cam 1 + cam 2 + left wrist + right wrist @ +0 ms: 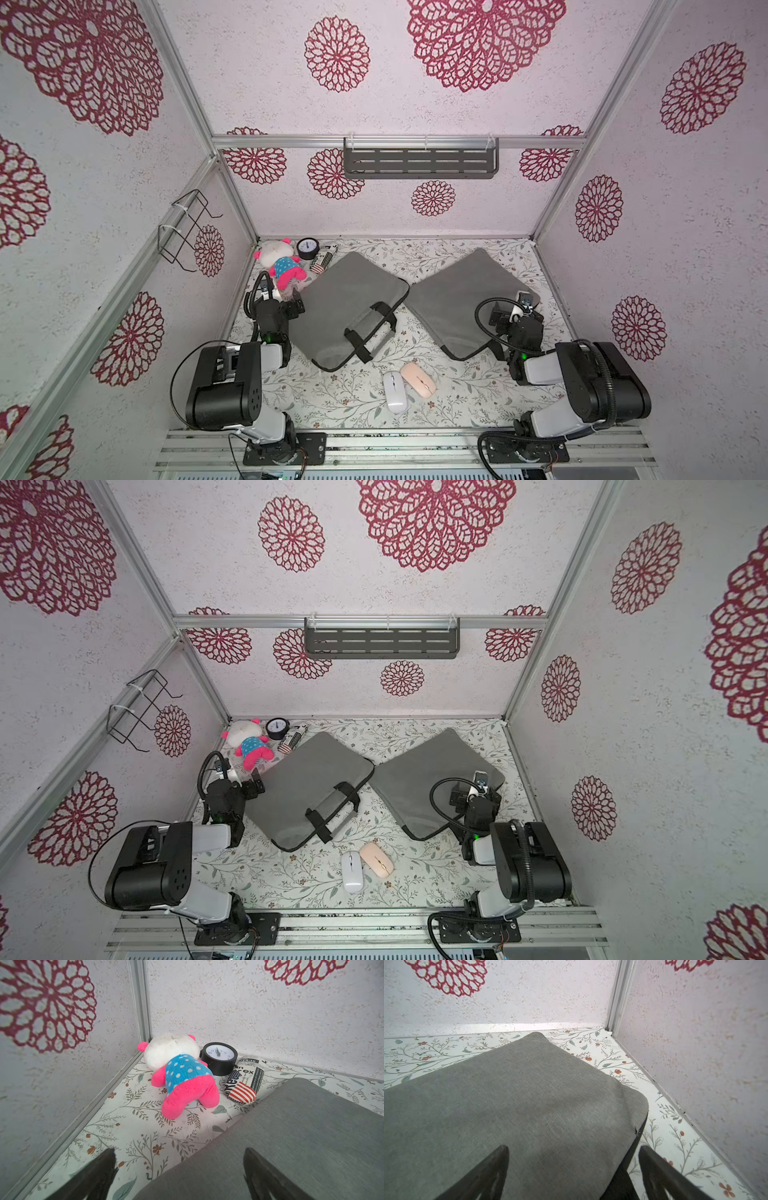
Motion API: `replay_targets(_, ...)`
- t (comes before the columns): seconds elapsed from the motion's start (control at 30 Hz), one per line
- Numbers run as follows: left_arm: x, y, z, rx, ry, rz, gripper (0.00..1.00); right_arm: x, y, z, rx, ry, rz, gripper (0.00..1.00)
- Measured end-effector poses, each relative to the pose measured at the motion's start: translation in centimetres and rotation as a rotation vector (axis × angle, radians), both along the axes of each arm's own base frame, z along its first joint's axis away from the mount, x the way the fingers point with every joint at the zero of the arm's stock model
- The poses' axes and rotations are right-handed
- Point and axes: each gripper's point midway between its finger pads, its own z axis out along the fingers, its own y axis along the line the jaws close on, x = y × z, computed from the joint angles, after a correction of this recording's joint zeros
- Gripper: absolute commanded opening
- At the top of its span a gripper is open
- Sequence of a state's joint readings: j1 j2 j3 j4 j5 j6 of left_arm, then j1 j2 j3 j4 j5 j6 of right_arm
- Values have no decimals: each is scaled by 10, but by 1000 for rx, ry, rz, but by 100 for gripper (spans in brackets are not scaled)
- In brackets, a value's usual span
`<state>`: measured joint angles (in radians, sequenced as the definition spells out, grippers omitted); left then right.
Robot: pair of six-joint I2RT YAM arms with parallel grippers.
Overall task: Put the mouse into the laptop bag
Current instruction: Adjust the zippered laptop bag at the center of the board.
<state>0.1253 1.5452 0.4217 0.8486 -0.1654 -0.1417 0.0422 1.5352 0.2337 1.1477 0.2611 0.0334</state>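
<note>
Two grey laptop bags are laid flat on the floral table [332, 399], corners nearly met: the handled bag [345, 303] on the left, the plain bag [453, 295] on the right. No open mouth is shown on either, so an edge is judged to need lifting before anything is slipped in. The left gripper [179, 1153] is held with jaws wide apart and empty above the handled bag's outer edge; the right gripper [574, 1148] is likewise spread and empty over the plain bag's outer corner, where a dark seam is seen. The white mouse [394, 391] and the peach mouse [419, 379] are seen side by side on the table in front of the bags, well apart from both grippers. One mouse should be taken across its narrow sides, so that its neighbour is not nudged away.

A slotted shelf [419, 162] and a wire rack [187, 226] are fixed to the walls, clear of the work. In the far left corner a plush toy [182, 1080], a printed pouch [245, 1080] and a small clock [220, 1056] are crowded just beside the handled bag, and could be knocked if that bag is shifted
</note>
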Motion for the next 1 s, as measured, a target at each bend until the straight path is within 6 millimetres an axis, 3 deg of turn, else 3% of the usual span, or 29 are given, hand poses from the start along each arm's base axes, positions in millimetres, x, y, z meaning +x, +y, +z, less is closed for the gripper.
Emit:
replay_targets(0.8, 0, 0, 0, 0, 0, 0, 98, 0, 0, 0, -1, 0, -3, 99)
replay_targets(0.9, 0, -2, 1, 6, -3, 2, 98, -3, 0, 9, -19, -10, -30, 99)
replay_targets(1.0, -3, -7, 8, 55, -2, 40, 98, -8, 7, 32, -37, -47, -50, 99)
